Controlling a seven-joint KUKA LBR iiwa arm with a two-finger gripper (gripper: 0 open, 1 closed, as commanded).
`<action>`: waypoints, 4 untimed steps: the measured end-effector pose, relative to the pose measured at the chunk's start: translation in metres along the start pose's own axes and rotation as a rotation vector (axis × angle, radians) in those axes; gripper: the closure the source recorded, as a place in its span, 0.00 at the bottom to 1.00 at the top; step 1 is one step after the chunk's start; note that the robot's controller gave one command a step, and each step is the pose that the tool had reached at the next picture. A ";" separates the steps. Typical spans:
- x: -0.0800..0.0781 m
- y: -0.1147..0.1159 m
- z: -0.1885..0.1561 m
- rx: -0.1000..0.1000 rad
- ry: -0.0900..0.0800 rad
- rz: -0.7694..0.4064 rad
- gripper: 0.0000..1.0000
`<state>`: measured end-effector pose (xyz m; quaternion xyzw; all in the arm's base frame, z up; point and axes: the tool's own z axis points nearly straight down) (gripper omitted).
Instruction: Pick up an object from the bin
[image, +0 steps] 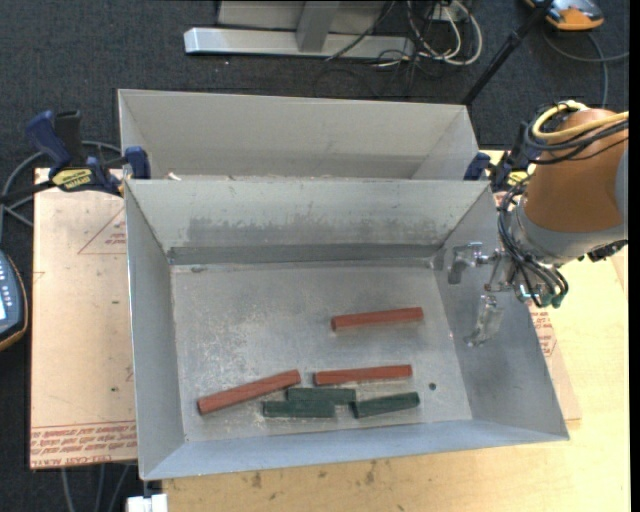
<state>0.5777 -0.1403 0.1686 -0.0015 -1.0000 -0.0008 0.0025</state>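
My gripper (472, 295) hangs over the bin's right sloping wall with its two metal fingers spread open and nothing between them. Nearest to it, on its left, a red-brown bar (376, 319) lies flat on the bin floor, apart from the fingers. Lower down lies a second red-brown bar (362, 376), and just below that a dark green bar (385, 405).
More dark green bars (308, 402) lie side by side near the front wall. A third red-brown bar (248, 392) lies slanted at the front left. The arm reaches in from the right over the bin's rim.
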 end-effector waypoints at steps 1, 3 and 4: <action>-0.066 0.015 0.100 -0.001 -0.005 -0.075 0.00; -0.009 0.064 0.096 0.002 -0.008 -0.301 1.00; -0.011 0.049 -0.079 0.006 -0.017 -0.301 1.00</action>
